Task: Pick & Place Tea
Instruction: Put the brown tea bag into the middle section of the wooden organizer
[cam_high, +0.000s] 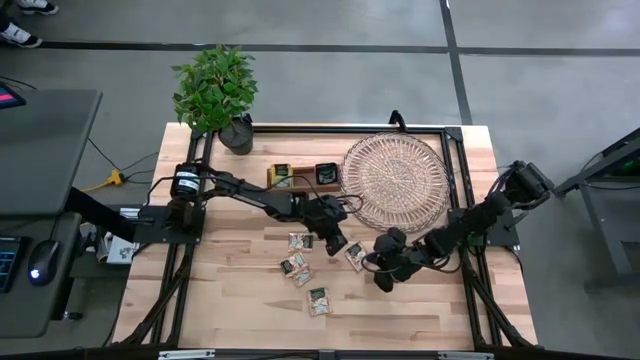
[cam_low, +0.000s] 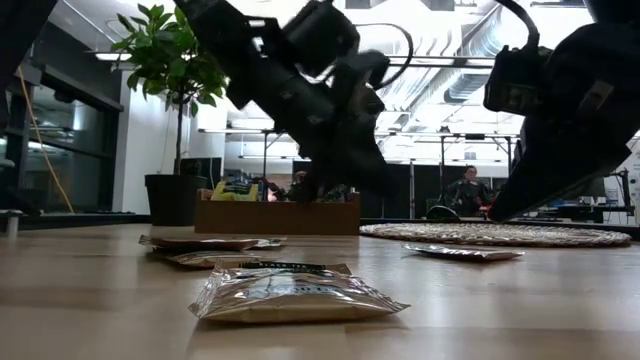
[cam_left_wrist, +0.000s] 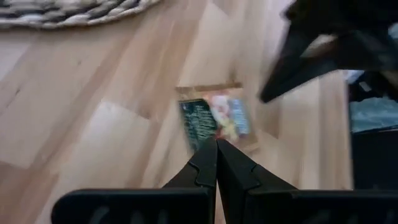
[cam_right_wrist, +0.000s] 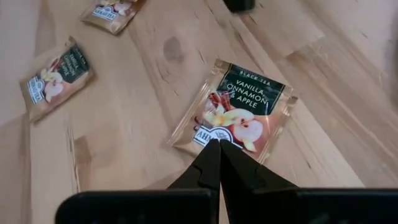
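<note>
Several tea sachets lie flat on the wooden table. One beige sachet (cam_high: 355, 256) (cam_right_wrist: 239, 115) (cam_left_wrist: 214, 119) lies between my two grippers. My left gripper (cam_high: 338, 245) (cam_left_wrist: 216, 144) is shut, and its tips slant down at this sachet's left edge. My right gripper (cam_high: 383, 282) (cam_right_wrist: 217, 144) is shut too, and its tips slant down over the sachet's right edge. In the low view both grippers stand above the sachet (cam_low: 465, 252). Other sachets (cam_high: 298, 240) (cam_high: 293, 264) (cam_high: 320, 300) lie farther left and nearer.
The round wicker tray (cam_high: 395, 180) lies at the back right, close behind the grippers. A narrow wooden box (cam_high: 300, 178) with packets in it stands left of the tray. A potted plant (cam_high: 215, 90) stands at the far left corner. Black frame rails run along the table's edges.
</note>
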